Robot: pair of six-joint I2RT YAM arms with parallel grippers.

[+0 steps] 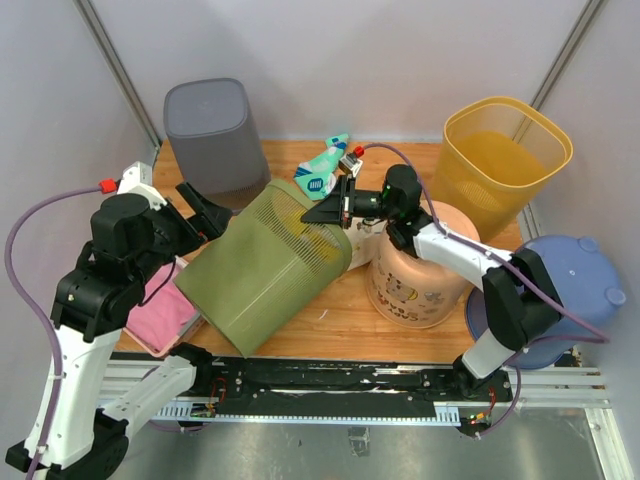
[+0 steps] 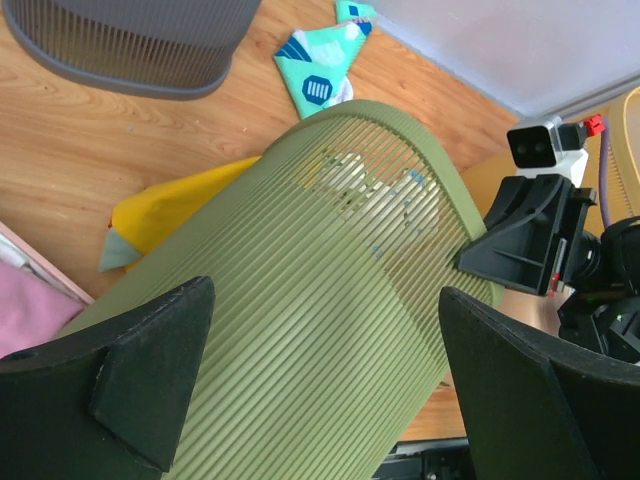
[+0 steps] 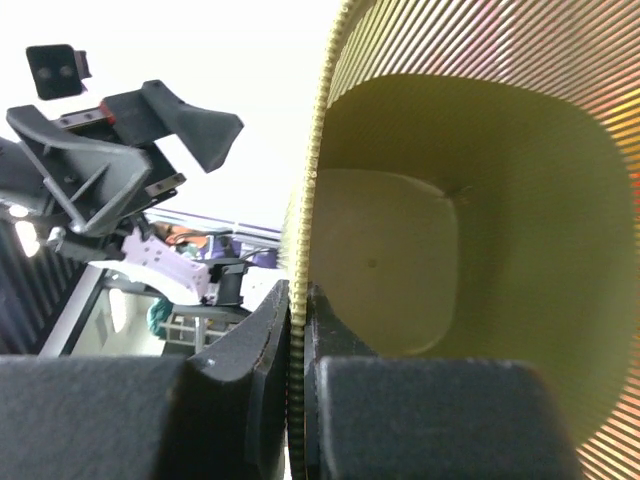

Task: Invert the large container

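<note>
The large container is an olive-green ribbed basket [image 1: 265, 270]. It lies tilted on its side in the middle of the wooden table, its mouth facing up and right. My right gripper [image 1: 335, 212] is shut on its rim; in the right wrist view the fingers [image 3: 250, 340] pinch the ribbed rim edge [image 3: 300, 230], with the basket's inside [image 3: 430, 200] to the right. My left gripper [image 1: 205, 210] is open at the basket's upper left side. In the left wrist view its two fingers stand wide apart over the basket's wall [image 2: 330, 300], holding nothing.
A grey bin [image 1: 210, 130] stands at the back left and a yellow bin [image 1: 505, 150] at the back right. A peach printed tub [image 1: 415, 285] and a blue lid [image 1: 580, 285] are on the right. A pink cloth [image 1: 160, 310], a teal packet [image 1: 322, 170] and a yellow bag [image 2: 170, 215] lie nearby.
</note>
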